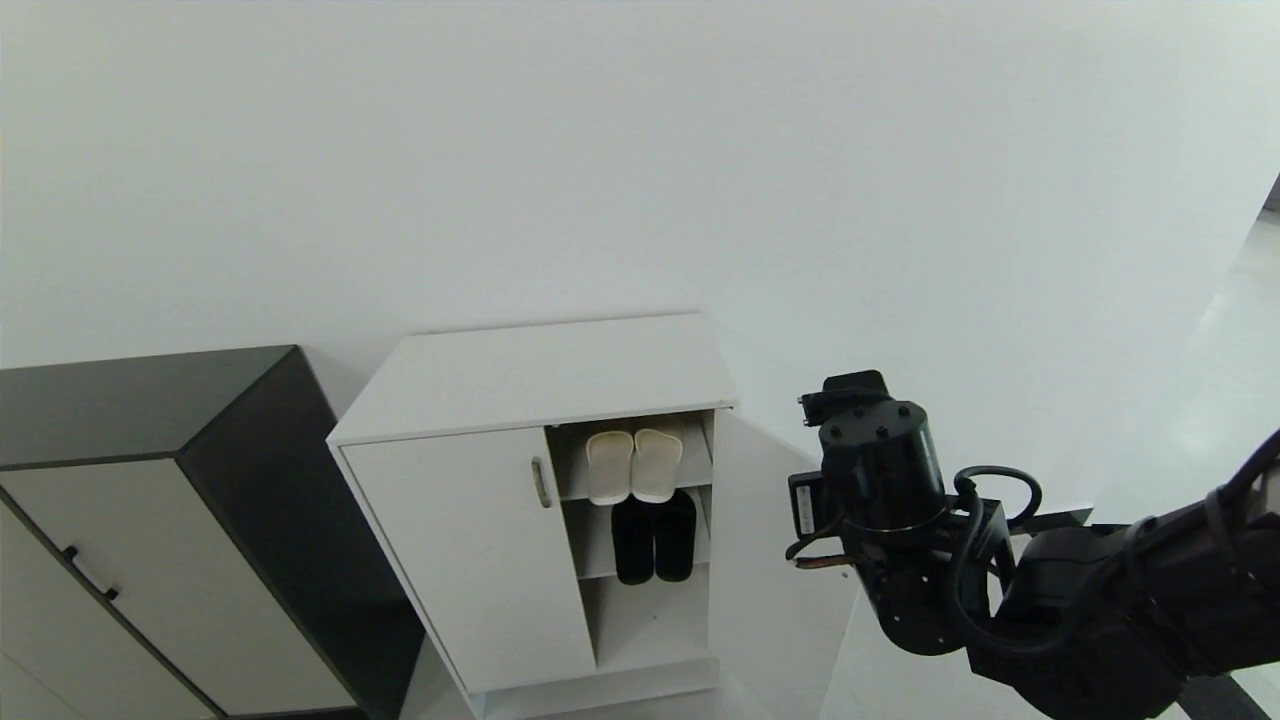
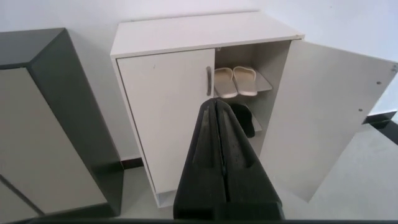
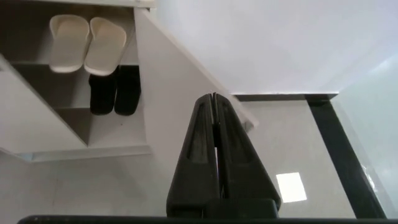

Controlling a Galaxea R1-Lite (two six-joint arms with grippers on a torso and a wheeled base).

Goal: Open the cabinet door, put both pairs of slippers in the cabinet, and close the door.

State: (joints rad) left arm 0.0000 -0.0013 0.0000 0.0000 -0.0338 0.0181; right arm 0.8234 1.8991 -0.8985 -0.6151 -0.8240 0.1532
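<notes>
Nearest, right gripper (image 3: 214, 99), jaws pressed together on nothing, lower right in the head view. Just left of it, toward the cabinet (image 1: 530, 370), open cabinet door (image 1: 770, 580), long edge upright. Inside, centre frame, white slippers (image 1: 633, 465) shelved above black slippers (image 1: 654, 540). Probably only closing left; likely nearer than left gripper (image 2: 216, 102), also shut

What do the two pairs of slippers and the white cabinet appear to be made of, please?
The white slippers and black slippers: probably moulded foam or rubber, matte, smooth one-piece shapes. The cabinet: likely laminated board, matte white, flat panels with thin square edges; its handle looks like brushed metal.
</notes>
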